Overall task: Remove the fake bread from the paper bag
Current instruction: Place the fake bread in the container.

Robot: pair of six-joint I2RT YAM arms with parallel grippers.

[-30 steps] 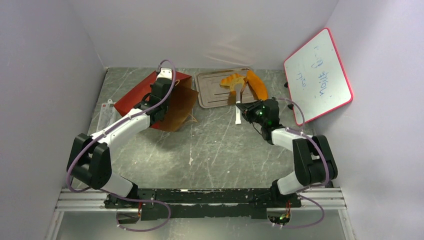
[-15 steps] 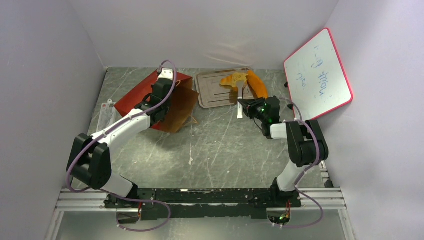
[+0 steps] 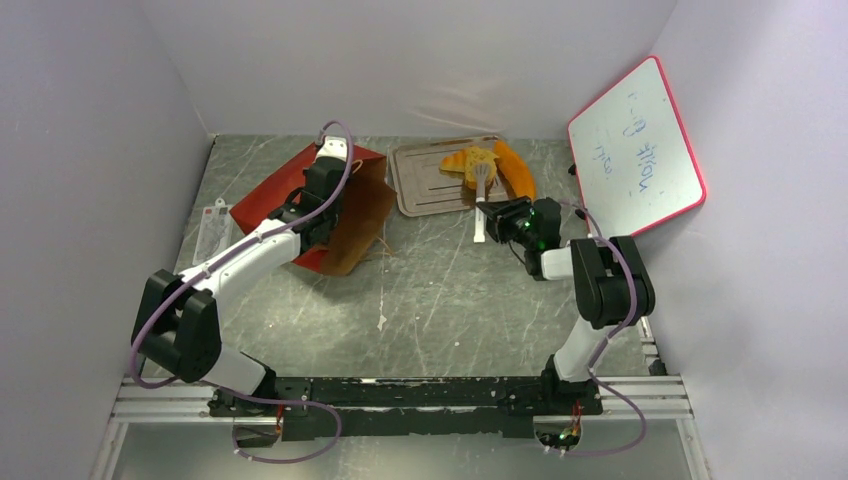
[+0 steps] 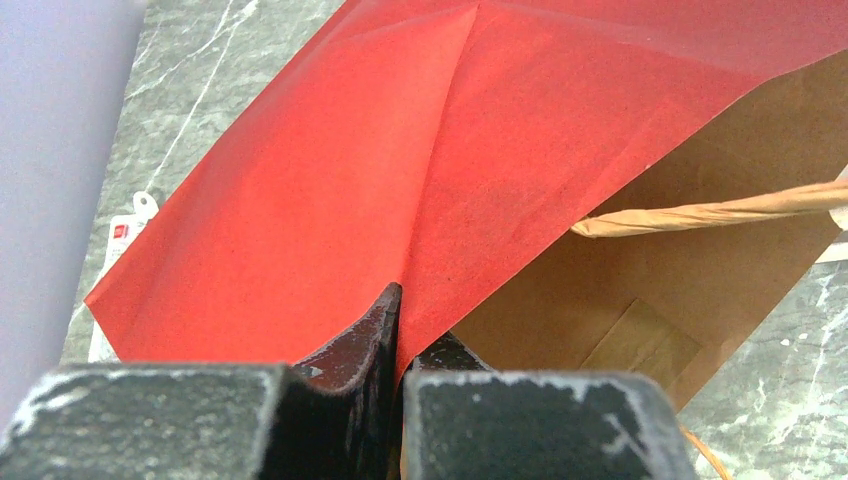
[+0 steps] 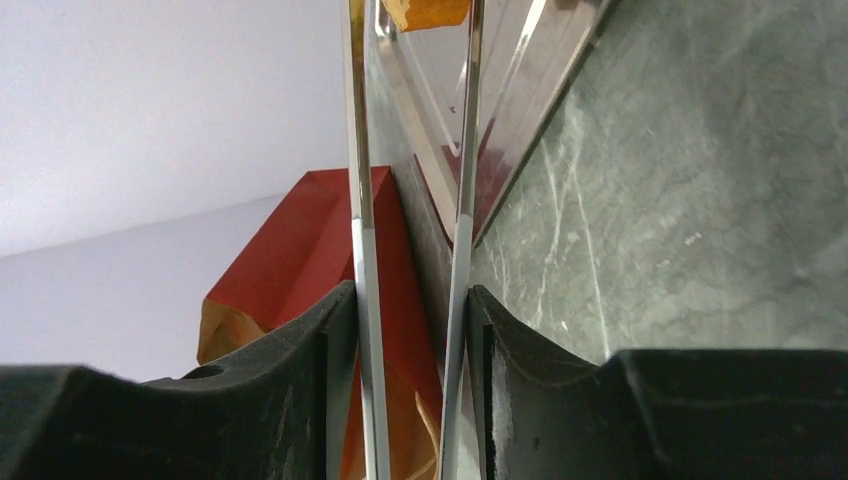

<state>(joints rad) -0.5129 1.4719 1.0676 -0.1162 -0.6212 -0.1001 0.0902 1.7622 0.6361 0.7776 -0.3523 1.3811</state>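
Note:
The red paper bag [image 3: 285,190] lies on its side at the back left, its brown mouth [image 3: 362,212] facing right. My left gripper [image 3: 318,212] is shut on the bag's upper mouth edge [image 4: 400,150]; a cord handle [image 4: 720,212] hangs across the opening. No bread shows inside the bag. An orange crescent [image 3: 514,168] and a smaller orange and tan piece [image 3: 468,159] lie on the silver tray [image 3: 425,185]. My right gripper [image 3: 499,215] is partly open around metal tongs [image 3: 481,195], whose tips reach the small piece [image 5: 425,12]. The tong arms [image 5: 358,200] run between my fingers.
A red-framed whiteboard [image 3: 636,150] leans against the right wall, close to my right arm. A flat clear plastic packet [image 3: 213,225] lies by the left wall. The tray's edge [image 5: 520,80] sits just ahead of my right gripper.
My right gripper has lowered the tongs a little, and their tips still rest at the small orange piece. The left gripper keeps its grip; the bag mouth shifted slightly.

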